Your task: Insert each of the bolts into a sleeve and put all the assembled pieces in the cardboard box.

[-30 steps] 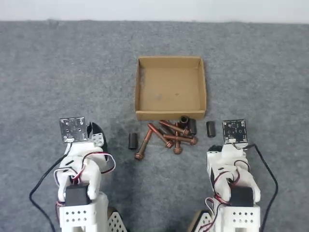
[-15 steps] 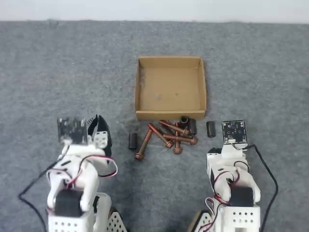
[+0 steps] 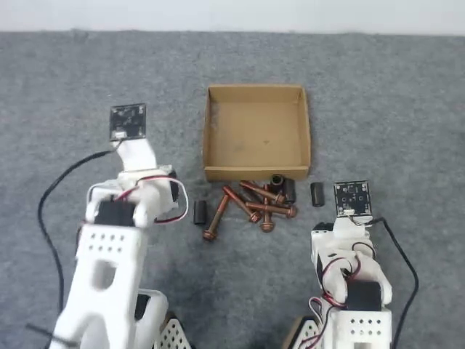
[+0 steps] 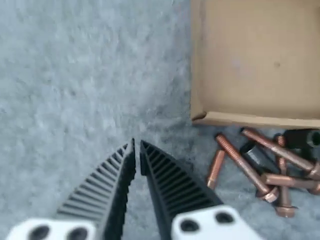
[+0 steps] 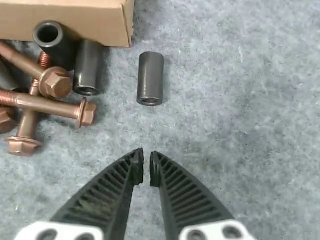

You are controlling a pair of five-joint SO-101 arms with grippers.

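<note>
The open cardboard box (image 3: pixel 256 131) lies empty at mid-table; its brown floor (image 4: pixel 260 60) is bare. Several copper bolts (image 3: pixel 254 203) lie heaped just in front of it. One black sleeve (image 3: pixel 200 212) lies left of the heap, another (image 3: pixel 317 194) right of it, and two more (image 3: pixel 289 190) sit against the box wall. My left arm (image 3: pixel 134 189) stands tall, left of the box. Its gripper (image 4: pixel 137 145) is shut and empty over bare carpet, left of the bolts (image 4: pixel 240 165). My right gripper (image 5: pixel 146 165) is shut and empty, a short way short of the lone sleeve (image 5: pixel 150 78).
Grey carpet (image 3: pixel 392 109) covers the table to the pale back wall. A box corner (image 5: pixel 75 15), an upright sleeve (image 5: pixel 48 34), a lying sleeve (image 5: pixel 88 67) and bolts (image 5: pixel 50 102) lie beside the right gripper's lone sleeve. Open carpet lies left and right of the box.
My left arm has risen and swung forward, its wrist camera moving toward the far side beside the box. The right arm and all the parts have stayed put.
</note>
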